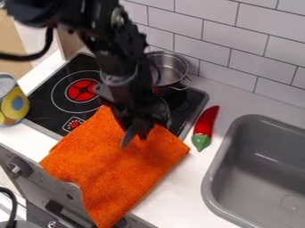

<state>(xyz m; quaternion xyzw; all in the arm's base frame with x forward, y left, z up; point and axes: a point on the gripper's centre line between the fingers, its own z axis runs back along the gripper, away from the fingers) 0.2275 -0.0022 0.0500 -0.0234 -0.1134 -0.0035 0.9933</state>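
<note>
Handling the orange cloth [119, 171] on the stove [49, 99] appears the current step; gripper [136, 134] opening and hold indeterminable; next move calls for confirmed grip.

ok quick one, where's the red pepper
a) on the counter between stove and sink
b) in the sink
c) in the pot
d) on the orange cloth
A: the pepper lies on the white counter, with the stove on one side of it and the sink on the other.
</note>
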